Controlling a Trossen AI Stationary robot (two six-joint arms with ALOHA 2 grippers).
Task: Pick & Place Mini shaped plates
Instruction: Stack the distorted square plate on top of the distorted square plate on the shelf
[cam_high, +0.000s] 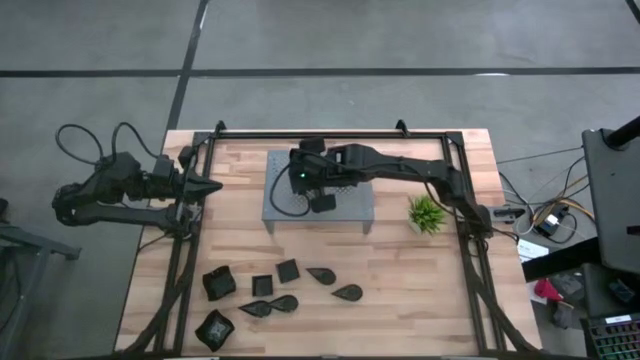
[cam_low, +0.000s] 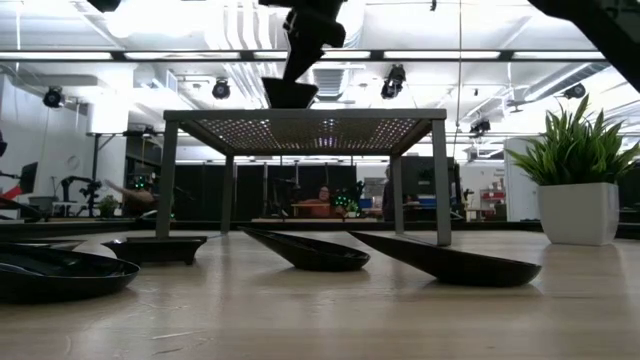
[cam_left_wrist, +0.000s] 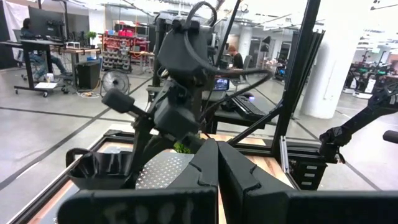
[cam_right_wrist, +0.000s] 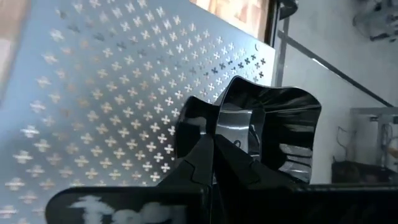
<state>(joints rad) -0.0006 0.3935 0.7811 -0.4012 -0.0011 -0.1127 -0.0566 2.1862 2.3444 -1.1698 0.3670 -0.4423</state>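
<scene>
— What does the right gripper (cam_high: 322, 199) have?

— It hangs over the grey rack (cam_high: 355, 213) at the back middle of the table (cam_high: 420, 290), with its fingers (cam_right_wrist: 205, 158) pinched on the rim of a small black square plate (cam_right_wrist: 273, 134). In the right wrist view that plate sits just above the rack's perforated top; the low view shows its dark underside a little clear of the rack (whether any edge touches cannot be told).

— Is anything lying on the rack?

— Apart from the held plate over it, nothing can be made out on its top in the high view.

— And the other plates?

— They lie on the front left part of the table, well apart from the rack. Square ones: a big one (cam_high: 219, 284), two smaller (cam_high: 262, 285) (cam_high: 288, 270), and one at the front edge (cam_high: 215, 328). Leaf-shaped ones: a pair touching (cam_high: 270, 306), one (cam_high: 321, 274) beside the small square, and one (cam_high: 347, 293) farthest right. All look bare inside.

— The left arm?

— The left gripper (cam_high: 205, 187) waits at the table's left edge, fingers (cam_left_wrist: 205, 171) pressed together with nothing between them.

— Anything else?

— A green plant in a white pot (cam_high: 427, 212) stands just right of the rack.
</scene>
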